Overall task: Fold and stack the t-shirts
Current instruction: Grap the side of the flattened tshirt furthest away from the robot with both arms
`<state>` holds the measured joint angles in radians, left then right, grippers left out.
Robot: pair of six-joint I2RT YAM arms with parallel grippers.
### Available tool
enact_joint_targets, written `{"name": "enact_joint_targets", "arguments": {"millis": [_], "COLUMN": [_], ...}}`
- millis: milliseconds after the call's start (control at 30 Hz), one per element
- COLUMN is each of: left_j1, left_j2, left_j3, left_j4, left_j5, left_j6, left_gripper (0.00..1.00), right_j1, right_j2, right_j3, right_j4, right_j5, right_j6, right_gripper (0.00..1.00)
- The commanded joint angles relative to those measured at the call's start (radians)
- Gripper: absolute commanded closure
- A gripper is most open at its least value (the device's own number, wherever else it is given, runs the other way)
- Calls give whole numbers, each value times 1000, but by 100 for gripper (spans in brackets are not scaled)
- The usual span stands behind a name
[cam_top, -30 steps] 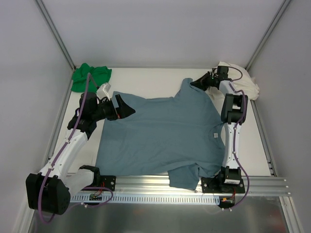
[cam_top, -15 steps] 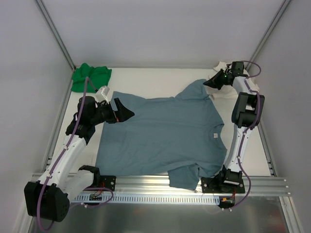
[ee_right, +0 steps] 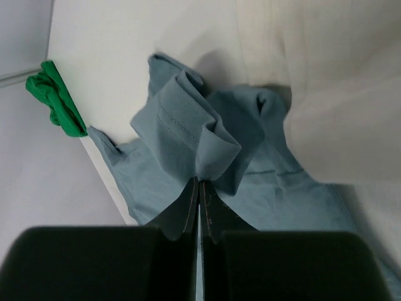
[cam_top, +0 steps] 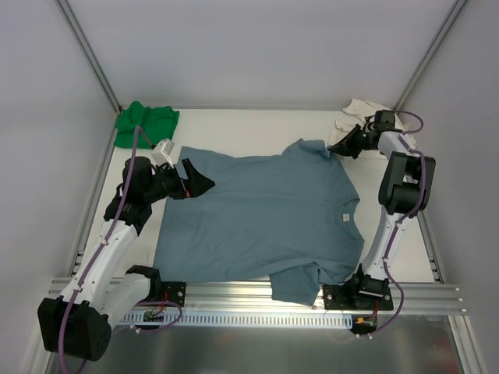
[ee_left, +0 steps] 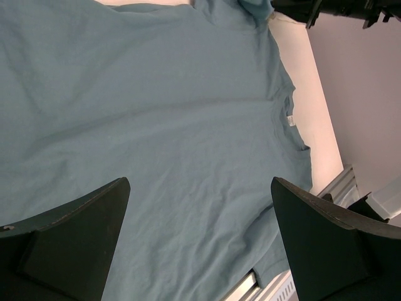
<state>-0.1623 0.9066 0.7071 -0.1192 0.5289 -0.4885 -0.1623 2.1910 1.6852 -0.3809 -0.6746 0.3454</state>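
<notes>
The right hand [cam_top: 337, 149] is pinching the blue-grey t-shirt [cam_top: 265, 210] by its sleeve [ee_right: 188, 125], upper right; pulling outward evenly should flatten it. The left hand [cam_top: 199, 178] is hovering spread.

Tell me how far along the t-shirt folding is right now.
Nothing looks folded or stacked yet. The blue-grey tee lies spread out; the right gripper is pinching its far sleeve, and the left gripper hovers open over the opposite side. The green tee and cream tee sit crumpled in the far corners, both to do.
</notes>
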Motion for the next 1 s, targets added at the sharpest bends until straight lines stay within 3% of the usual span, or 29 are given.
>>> {"name": "enact_joint_targets", "arguments": {"millis": [0, 300, 367, 433, 467, 500, 667, 967], "left_j1": [1, 1, 1, 1, 1, 1, 1, 1], "left_j2": [-12, -21, -31, -37, -37, -40, -55, -52], "left_j3": [-6, -18, -24, -29, -29, -31, -38, -40], "left_j4": [4, 13, 12, 10, 10, 4, -3, -8], "left_j5": [-3, 9, 10, 11, 13, 14, 10, 5], "left_j6": [4, -2, -4, -5, -5, -4, -1, -1], "left_gripper": [1, 1, 1, 1, 1, 1, 1, 1], "right_j1": [20, 55, 69, 72, 72, 72, 70, 104], "right_j2": [-128, -323, -338, -358, -372, -404, -471, -289], "right_j3": [-105, -421, -471, -513, -553, -568, -549, -145], "right_j4": [-39, -96, -142, -145, -145, -147, -147, -199], "right_j5": [-52, -52, -43, -19, -4, 16, 107, 99], "right_j6": [-57, -147, -187, -204, -207, -210, -189, -109], "right_gripper": [100, 100, 94, 74, 25, 1, 0, 1]}}
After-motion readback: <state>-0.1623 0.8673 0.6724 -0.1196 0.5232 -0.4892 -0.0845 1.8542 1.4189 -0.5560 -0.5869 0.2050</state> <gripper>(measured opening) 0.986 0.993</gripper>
